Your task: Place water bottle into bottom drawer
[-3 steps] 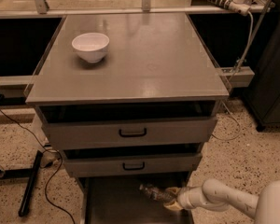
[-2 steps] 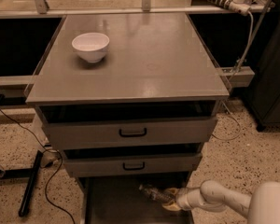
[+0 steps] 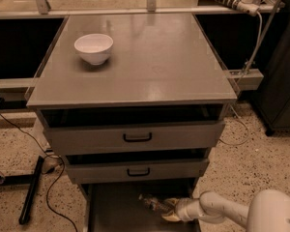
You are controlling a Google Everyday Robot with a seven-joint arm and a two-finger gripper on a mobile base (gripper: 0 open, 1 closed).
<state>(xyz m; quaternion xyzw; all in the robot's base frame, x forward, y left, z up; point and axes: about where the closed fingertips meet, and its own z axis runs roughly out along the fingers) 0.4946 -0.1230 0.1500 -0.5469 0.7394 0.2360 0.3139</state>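
Note:
The grey cabinet's bottom drawer [image 3: 116,211] is pulled out at the bottom of the camera view, showing a flat dark floor. The water bottle [image 3: 153,203] lies on its side low over the drawer's right part, clear with a faint reddish band. My gripper [image 3: 168,209] reaches in from the lower right on a white arm and is shut on the bottle's right end. I cannot tell whether the bottle rests on the floor of the drawer.
A white bowl [image 3: 94,48] stands on the cabinet top [image 3: 150,62] at the back left. Two upper drawers [image 3: 135,137] with black handles are partly open. Black cables and a stand leg [image 3: 31,190] lie on the speckled floor at left. A dark cabinet [image 3: 285,81] stands at right.
The arm and bottle have shifted very slightly; the bottle stays in the gripper over the drawer's right part.

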